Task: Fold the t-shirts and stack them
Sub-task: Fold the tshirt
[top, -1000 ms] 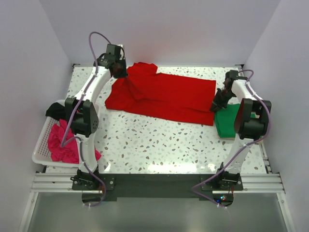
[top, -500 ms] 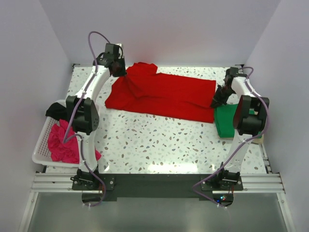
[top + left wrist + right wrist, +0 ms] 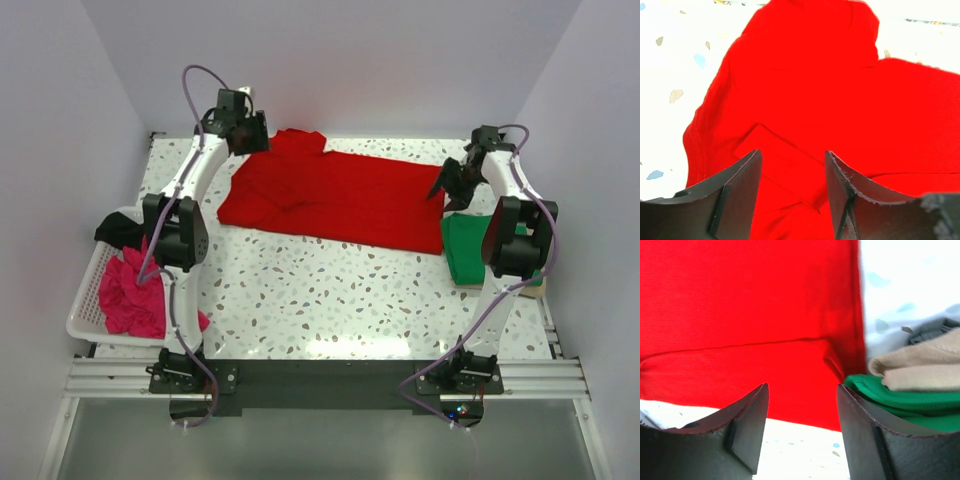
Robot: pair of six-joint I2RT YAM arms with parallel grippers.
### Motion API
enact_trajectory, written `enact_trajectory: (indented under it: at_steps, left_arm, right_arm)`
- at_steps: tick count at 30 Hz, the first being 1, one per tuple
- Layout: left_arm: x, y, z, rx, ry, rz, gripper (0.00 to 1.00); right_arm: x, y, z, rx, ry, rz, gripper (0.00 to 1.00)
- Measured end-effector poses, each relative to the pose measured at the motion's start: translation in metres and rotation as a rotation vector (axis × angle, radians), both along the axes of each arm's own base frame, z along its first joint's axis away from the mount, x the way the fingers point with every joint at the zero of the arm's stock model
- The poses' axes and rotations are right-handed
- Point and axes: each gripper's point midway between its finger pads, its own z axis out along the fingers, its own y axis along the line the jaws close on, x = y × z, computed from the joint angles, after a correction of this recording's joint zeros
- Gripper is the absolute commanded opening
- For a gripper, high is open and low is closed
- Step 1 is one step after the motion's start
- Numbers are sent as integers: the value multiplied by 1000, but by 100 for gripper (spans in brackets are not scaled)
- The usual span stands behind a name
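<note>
While the red shirt (image 3: 340, 200) lies spread across the far worktop (image 3: 320, 290), left claw (image 3: 250, 132) open above its left end, right claw (image 3: 450, 186) open over its right edge, folded green shirt (image 3: 468, 250) just beside

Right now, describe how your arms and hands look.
The left arm and right arm are built of white curved links with bulky black joint housings. A lilac cable loops along each. The left hand and right hand are black, each with two dark wedge-shaped fingers tapering to a tip.
</note>
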Motion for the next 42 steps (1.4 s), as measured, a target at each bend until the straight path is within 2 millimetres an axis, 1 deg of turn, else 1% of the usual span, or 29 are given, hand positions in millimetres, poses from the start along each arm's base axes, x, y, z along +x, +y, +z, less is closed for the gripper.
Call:
enact_trajectory:
  at_steps: [2, 4, 5, 8, 10, 13, 16, 18, 20, 24, 26, 32, 34, 42]
  left_arm:
    - [1, 4, -1, -18, -7, 10, 58]
    - [-7, 14, -12, -27, 17, 30, 58]
    - [-14, 21, -22, -27, 39, 44, 58]
    - [-48, 43, -52, -13, 134, 81, 58]
    - [-66, 54, -64, -5, 178, 99, 58]
    - [-88, 59, -75, 0, 222, 109, 58]
    - [-106, 58, -81, -1, 251, 110, 58]
    - [-116, 58, -87, -2, 269, 115, 58]
    - [-125, 59, -95, -5, 297, 124, 58]
    - [-140, 60, -115, -9, 340, 138, 58]
    - [-143, 60, -120, -16, 349, 143, 58]
    - [-135, 60, -127, -22, 326, 145, 58]
    - [-135, 63, -130, -9, 332, 155, 58]
    - [-133, 76, -132, 65, 316, 148, 58]
  right_arm:
    - [3, 4, 3, 10, -16, 11, 62]
    - [3, 10, 5, 21, -26, 29, 62]
    - [1, 15, 6, 27, -30, 40, 62]
    - [-8, 33, 8, 38, -37, 80, 62]
    - [-20, 50, 5, 55, -27, 118, 62]
    - [-37, 75, -7, 81, 7, 171, 62]
    - [-56, 91, -26, 101, 56, 202, 62]
    - [-65, 95, -33, 109, 83, 210, 62]
    - [-72, 94, -40, 111, 106, 207, 62]
    - [-77, 91, -47, 111, 122, 200, 62]
    - [-78, 90, -50, 110, 125, 200, 62]
    - [-77, 89, -54, 102, 130, 206, 63]
    - [-77, 88, -55, 96, 134, 207, 63]
    - [-77, 85, -57, 86, 154, 206, 63]
